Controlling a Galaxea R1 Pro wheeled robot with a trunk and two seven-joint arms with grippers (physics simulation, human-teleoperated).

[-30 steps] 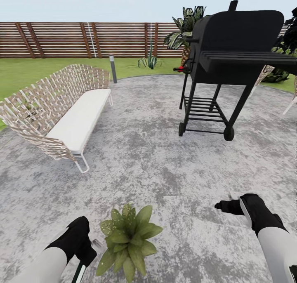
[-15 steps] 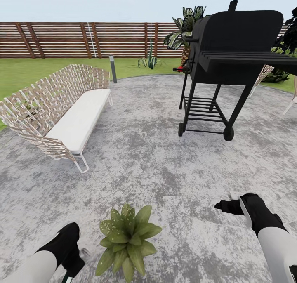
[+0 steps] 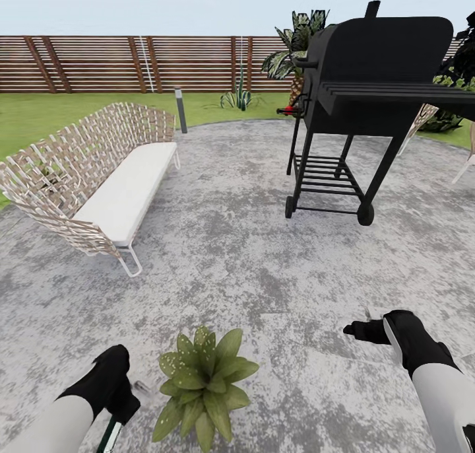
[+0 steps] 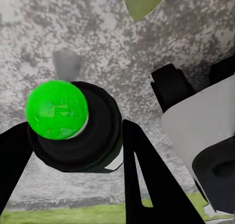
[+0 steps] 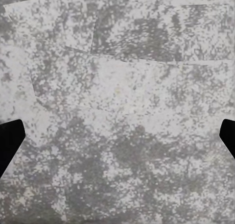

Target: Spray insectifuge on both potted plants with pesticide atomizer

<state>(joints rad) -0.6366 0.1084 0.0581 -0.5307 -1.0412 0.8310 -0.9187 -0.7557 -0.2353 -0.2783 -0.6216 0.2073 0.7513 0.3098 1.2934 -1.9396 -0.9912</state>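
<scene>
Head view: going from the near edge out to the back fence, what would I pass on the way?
Potted plant → woven bench → black grill → short lamp post → spiky plant on the lawn → slatted wooden fence.

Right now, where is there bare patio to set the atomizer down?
Bare paving lies between the potted plant and the right gripper, and more between the bench and the grill. It is crowded by the left gripper, beside the leaves.

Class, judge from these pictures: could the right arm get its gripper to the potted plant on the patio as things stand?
Probably yes: the right gripper is open, and bare patio lies between it and the potted plant.
</scene>
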